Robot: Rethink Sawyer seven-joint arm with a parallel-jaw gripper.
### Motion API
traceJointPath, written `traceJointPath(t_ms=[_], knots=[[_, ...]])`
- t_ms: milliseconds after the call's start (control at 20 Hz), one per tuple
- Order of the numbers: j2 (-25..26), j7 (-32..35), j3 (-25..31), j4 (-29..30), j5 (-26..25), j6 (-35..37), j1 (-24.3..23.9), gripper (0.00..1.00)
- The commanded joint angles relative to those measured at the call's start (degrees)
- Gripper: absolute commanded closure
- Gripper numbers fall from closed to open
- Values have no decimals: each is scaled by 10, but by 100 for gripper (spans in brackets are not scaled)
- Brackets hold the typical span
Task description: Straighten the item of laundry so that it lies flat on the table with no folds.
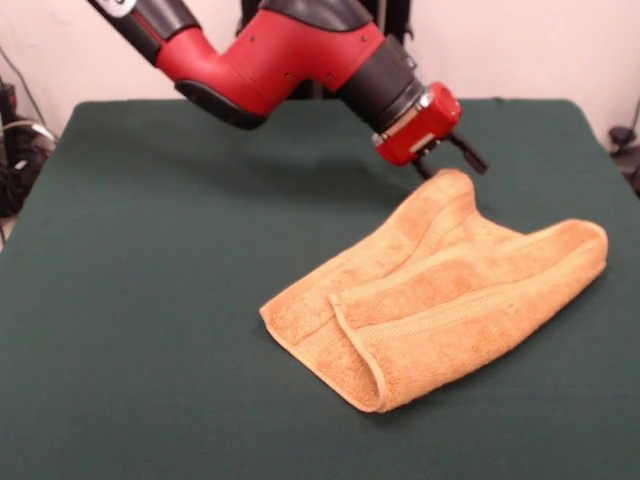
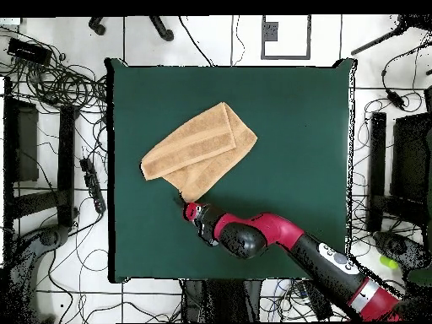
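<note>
Orange towel (image 1: 440,290) lies folded, its long side slanting across the table (image 1: 150,300); the gripper (image 1: 450,160) hovers open at one corner.

The towel (image 1: 450,290) is showing a soft, looped terry cloth, matt and nubbly, with flatter woven bands and stitched hems. The worktop (image 1: 150,300) is presenting a dark green felt-like cover, matt and even. The arm (image 1: 280,55) is displaying smooth, slightly glossy red shells beside duller black sections.
</note>
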Motion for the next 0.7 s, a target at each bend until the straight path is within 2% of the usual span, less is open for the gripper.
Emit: traceJointPath(t_ms=[50, 100, 450, 700], knots=[[-36, 42, -44, -89, -16, -73, 41, 0], [-43, 46, -48, -89, -10, -79, 45, 0], [-6, -32, -11, -99, 8, -8, -9, 0], [-12, -42, -10, -95, 10, 8, -17, 0]])
